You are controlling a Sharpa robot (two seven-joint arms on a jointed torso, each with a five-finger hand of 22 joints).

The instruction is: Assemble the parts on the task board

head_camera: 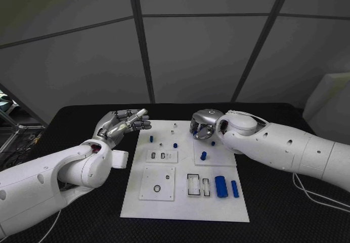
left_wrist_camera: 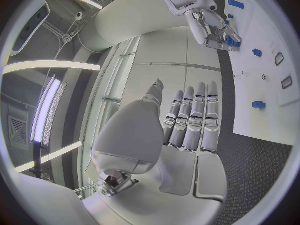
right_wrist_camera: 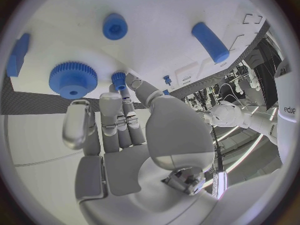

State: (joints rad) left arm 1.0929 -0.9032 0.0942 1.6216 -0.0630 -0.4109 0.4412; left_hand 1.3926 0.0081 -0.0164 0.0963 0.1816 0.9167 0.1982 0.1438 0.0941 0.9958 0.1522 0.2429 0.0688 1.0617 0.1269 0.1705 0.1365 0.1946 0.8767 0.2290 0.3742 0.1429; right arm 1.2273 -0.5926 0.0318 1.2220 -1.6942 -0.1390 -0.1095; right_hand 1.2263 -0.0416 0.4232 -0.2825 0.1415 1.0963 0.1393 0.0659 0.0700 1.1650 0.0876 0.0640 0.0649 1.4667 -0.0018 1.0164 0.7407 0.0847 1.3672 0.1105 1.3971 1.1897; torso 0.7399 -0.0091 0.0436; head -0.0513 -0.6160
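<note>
The white task board (head_camera: 182, 202) lies in the middle of the black table. My right hand (head_camera: 204, 124) hovers over its far right corner; in the right wrist view its thumb and a fingertip (right_wrist_camera: 113, 96) pinch a small blue peg (right_wrist_camera: 119, 80) beside a blue gear (right_wrist_camera: 73, 79). My left hand (head_camera: 124, 123) is raised just off the board's far left corner, with its fingers (left_wrist_camera: 194, 117) straight and nothing in them. Small blue pegs (head_camera: 151, 137) stand on the board's far half. Two larger blue cylinders (head_camera: 220, 186) lie near its front right.
Recessed frames and an O-ring (head_camera: 157, 188) sit on the board's left and middle plates. A blue bushing (right_wrist_camera: 115, 26) and a long blue cylinder (right_wrist_camera: 209, 41) lie beyond the gear. Black table (head_camera: 292, 212) surrounds the board, and grey wall panels rise behind it.
</note>
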